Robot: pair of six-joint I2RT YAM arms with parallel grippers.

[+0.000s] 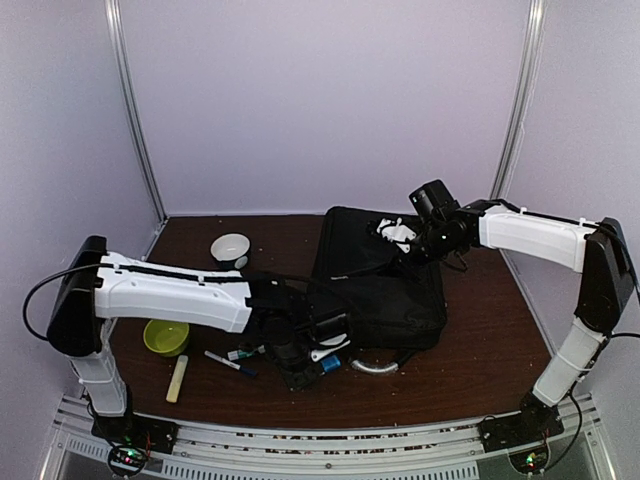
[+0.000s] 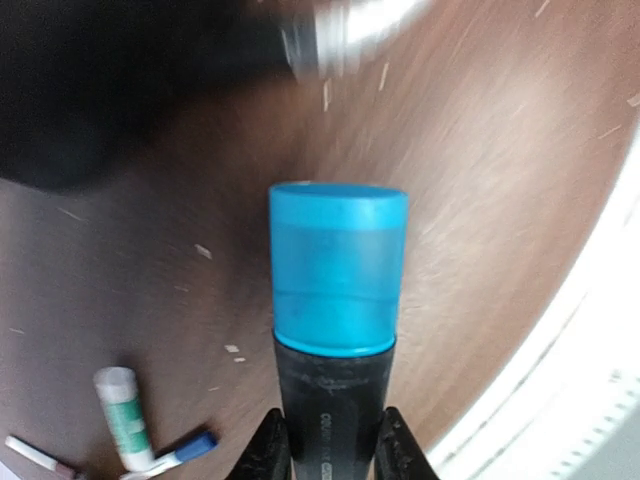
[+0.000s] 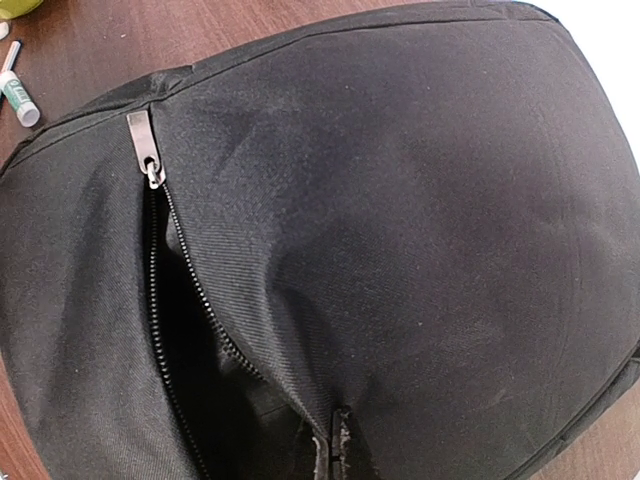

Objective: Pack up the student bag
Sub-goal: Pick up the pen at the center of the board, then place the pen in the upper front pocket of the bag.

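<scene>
On the middle of the brown table (image 1: 480, 340) lies the student bag (image 1: 400, 300), its long axis running roughly from near to far, with the grey handle (image 1: 375, 367) at the near end, towards the arm bases. Its zipper is partly undone, and the zipper pull (image 3: 150, 160) sits at one end of the gap. From the right, the right arm's forearm stretches leftward to the bag's far end; the right gripper (image 3: 335, 450) is closed tight and seems to pinch the fabric at the edge of the opening. The left arm lies low across the table from the left, wrist by the bag's near left corner. The left gripper (image 2: 333, 455) grips the black body of a blue-capped marker (image 2: 338, 270), cap pointing away from the wrist. A glue stick (image 2: 122, 415) lies on the table beyond.
</scene>
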